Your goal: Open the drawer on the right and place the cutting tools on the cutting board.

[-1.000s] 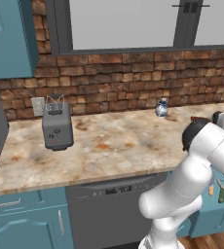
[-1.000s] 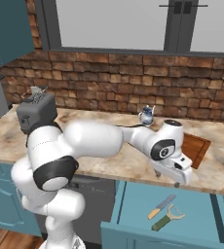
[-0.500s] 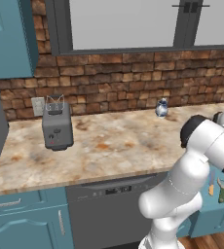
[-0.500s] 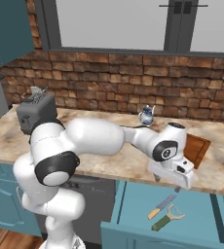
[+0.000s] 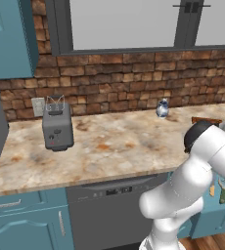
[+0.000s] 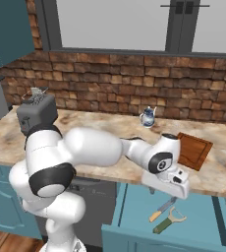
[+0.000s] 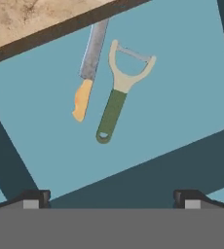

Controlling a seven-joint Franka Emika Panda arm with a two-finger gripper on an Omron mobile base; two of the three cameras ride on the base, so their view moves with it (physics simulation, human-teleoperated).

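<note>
The drawer (image 6: 193,231) under the counter on the right stands pulled out, its teal floor bare around two tools. The knife (image 7: 87,65), silver blade and tan-yellow handle, lies beside the green-handled peeler (image 7: 115,104), almost parallel and not touching. They also lie together in the right base view, knife (image 6: 162,209) and peeler (image 6: 168,221). My gripper (image 7: 111,199) hangs open above the drawer, fingertips (image 7: 36,197) wide apart, nothing between them. From the right base view the gripper (image 6: 173,186) is just below the counter edge. The reddish-brown cutting board (image 6: 193,150) lies on the counter behind it.
A grey toaster (image 5: 57,127) stands at the counter's left, a small blue-and-white jar (image 5: 162,108) near the brick wall. The dark dishwasher front (image 5: 109,210) sits left of the open drawer. The counter's front edge (image 7: 46,36) overhangs the drawer's back.
The hand has sunk a little and drawn in over the open drawer. The jaws stay wide, and knife and peeler have not moved.
</note>
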